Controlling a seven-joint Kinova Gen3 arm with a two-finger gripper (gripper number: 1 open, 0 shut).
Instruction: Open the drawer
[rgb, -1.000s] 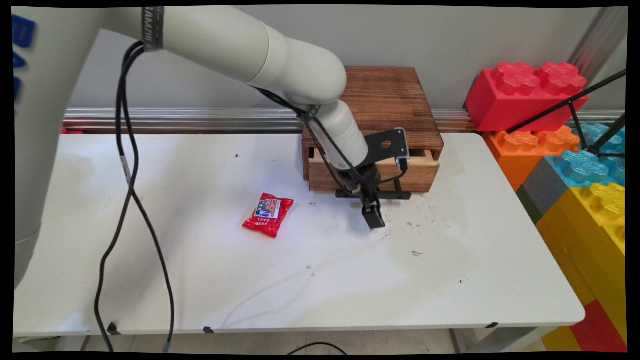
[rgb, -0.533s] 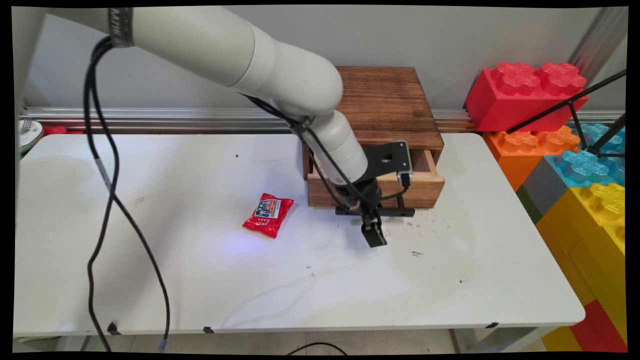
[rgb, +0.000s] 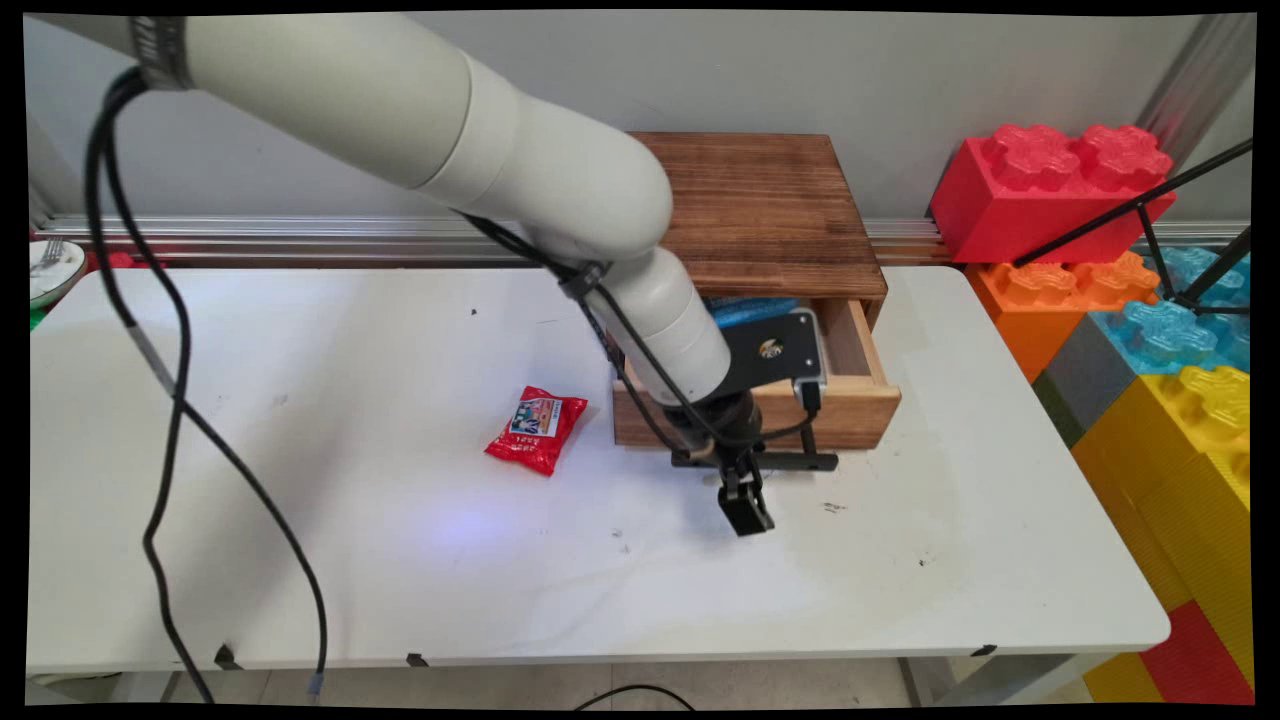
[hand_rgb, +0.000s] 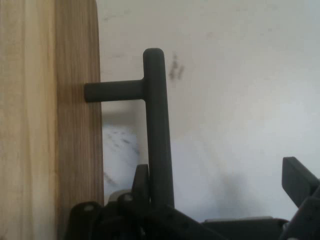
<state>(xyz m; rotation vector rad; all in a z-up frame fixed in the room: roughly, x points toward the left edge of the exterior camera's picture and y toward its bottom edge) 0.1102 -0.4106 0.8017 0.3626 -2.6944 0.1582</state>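
Drawer (rgb: 760, 405) handle (hand_rgb: 157, 125) hooked by spread gripper (hand_rgb: 220, 192); bare table (rgb: 400, 560) in front.

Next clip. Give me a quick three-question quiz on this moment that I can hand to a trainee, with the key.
1. True or false: the drawer of the wooden box is fully shut.
2. What lies on the table to the left of the box in the main view? A) a red packet B) a blue cup C) a green ball
3. Fill in: in the hand view, the drawer's black handle stands between the gripper's two ____.

Key: 1 false, the drawer is pulled partway out; 2 A; 3 fingers, which are apart.
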